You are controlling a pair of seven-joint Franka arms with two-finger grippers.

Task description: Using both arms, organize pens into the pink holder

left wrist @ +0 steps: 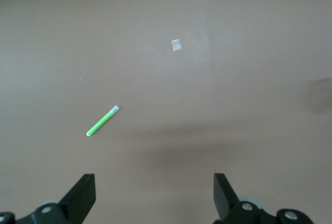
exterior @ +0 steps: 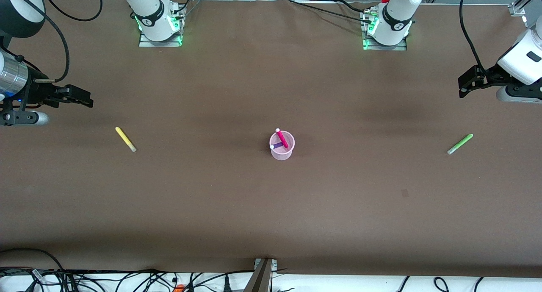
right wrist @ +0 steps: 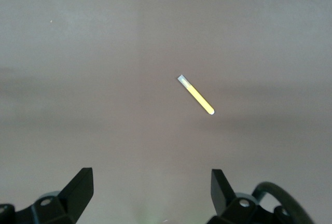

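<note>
Pink holder (exterior: 282,146) at desk (exterior: 271,207) centre holds magenta pen (exterior: 283,140) and purple pen (exterior: 277,146). Yellow pen (exterior: 125,139) lies at nine o'clock, green pen (exterior: 460,144) at three. Left tool (exterior: 463,86) and right tool (exterior: 82,98) hover spread, empty.

The table (exterior: 271,207) is covered with a matt brown sheet, smooth and faintly streaked. The pink holder (exterior: 282,151) is seen to be of translucent plastic with a slight sheen, the magenta pen (exterior: 283,139) and purple pen (exterior: 277,146) showing in its open top. The yellow pen (right wrist: 197,96) and green pen (left wrist: 101,121) are of smooth, bright plastic with pale tips. The arm shells are finished in glossy white, and the fingers (left wrist: 81,197) of both grippers in matt black. A small pale patch (left wrist: 176,45), like tape, is stuck to the sheet.
</note>
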